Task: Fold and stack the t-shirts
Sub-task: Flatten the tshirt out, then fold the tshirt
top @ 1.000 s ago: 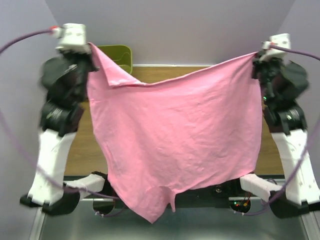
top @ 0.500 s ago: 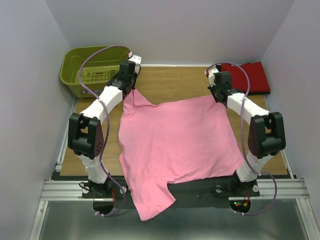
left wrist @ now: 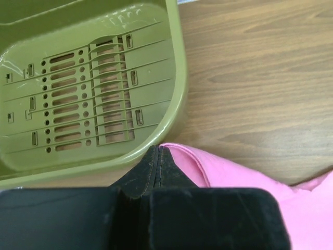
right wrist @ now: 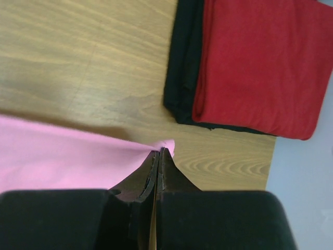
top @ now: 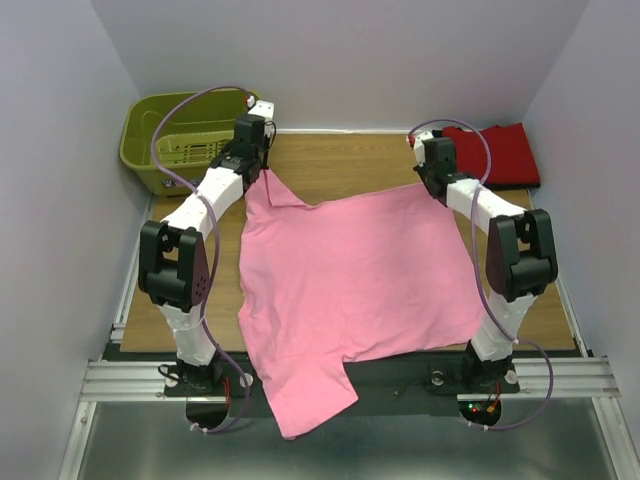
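**A:** From above, what had changed?

**B:** A second before, the pink t-shirt [top: 350,290] hung in the air between the raised arms, close to the camera. Now it lay spread on the wooden surface [top: 340,160]. Since half a second before, both arms had reached slightly farther back.

**A:** Which way did it run?

**B:** Its long axis ran from far to near. The far edge dipped in a shallow V between the claws. The near end spilled over the surface's near edge, past the arm bases, with a flap hanging lowest at the near left. It was plain bright pink and mostly smooth, with a small fold at the far left corner. I could not tell which end was the collar.

**A:** And the claws?

**B:** The left claw [top: 262,172] pinched the far left corner, just beside the olive basket [top: 150,150]. The right claw [top: 432,182] pinched the far right corner, near the folded red t-shirt [top: 500,155] at the far right.

**A:** The left wrist view?

**B:** The fingers were pressed together, with pink cloth emerging to their right and the basket's rim just past their tips.

**A:** The right wrist?

**B:** Pressed together too, with a pink tip poking out between them. Beyond, the red one lay folded on a black t-shirt [right wrist: 183,57], which showed only as an edge along two sides.
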`<state>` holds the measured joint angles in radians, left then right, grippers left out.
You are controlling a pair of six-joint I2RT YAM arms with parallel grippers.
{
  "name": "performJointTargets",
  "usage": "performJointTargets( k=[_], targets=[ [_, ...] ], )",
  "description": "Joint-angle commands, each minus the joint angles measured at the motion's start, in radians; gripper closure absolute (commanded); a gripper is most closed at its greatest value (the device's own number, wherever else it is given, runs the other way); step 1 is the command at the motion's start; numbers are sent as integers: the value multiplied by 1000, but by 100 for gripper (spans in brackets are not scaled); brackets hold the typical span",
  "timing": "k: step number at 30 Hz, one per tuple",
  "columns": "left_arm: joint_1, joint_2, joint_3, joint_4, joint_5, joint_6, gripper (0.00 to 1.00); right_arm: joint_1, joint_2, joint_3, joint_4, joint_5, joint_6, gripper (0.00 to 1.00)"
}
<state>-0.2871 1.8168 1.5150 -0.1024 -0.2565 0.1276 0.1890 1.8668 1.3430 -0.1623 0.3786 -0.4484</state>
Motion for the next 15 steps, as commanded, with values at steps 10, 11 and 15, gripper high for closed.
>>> performJointTargets(
  k=[10, 11, 15],
  targets=[
    [29, 110, 235, 4, 5, -43, 100, -68, 80, 130, 81, 141, 46, 100],
    [29, 119, 269, -3, 13, -57, 100, -69, 84, 134, 81, 151, 51, 99],
    [29, 121, 309, -75, 85, -115, 100, -69, 71, 130, 81, 135, 73, 100]
  ],
)
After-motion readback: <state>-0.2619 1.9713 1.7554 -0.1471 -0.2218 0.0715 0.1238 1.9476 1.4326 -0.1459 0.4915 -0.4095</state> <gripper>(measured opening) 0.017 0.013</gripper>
